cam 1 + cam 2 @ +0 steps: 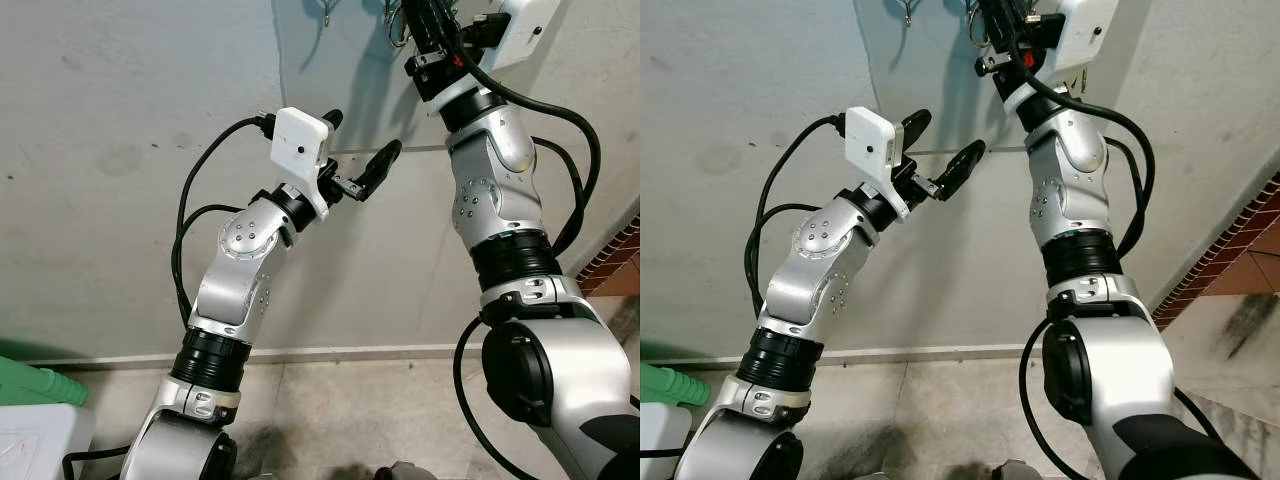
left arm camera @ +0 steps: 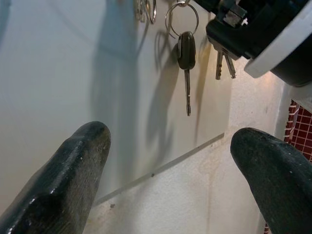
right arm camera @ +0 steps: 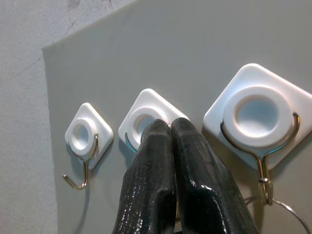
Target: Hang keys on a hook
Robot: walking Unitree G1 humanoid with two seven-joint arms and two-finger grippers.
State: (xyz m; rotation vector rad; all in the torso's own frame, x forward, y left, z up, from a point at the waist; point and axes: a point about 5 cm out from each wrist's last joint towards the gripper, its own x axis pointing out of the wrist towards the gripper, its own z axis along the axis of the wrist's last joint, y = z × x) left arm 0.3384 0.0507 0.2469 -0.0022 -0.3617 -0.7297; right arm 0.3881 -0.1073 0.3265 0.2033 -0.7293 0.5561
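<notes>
Right wrist view: three white hooks [image 3: 256,115], closed right end effector [image 3: 170,130].

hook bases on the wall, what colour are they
White, diamond-shaped hook bases with silver wire hooks; clearest in the right wrist view.

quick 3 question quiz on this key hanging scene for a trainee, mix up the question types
1. True or false: the left gripper is shut on a key.
2. Multiple choice: in the right wrist view, the right gripper has its fingertips in front of which white hook base? A) the smallest hook B) the middle hook C) the largest hook
3. Fill in: in the left wrist view, the black-headed key hangs from a metal ____.

Key
1. False: its fingers are spread apart and hold nothing.
2. B
3. ring
</notes>
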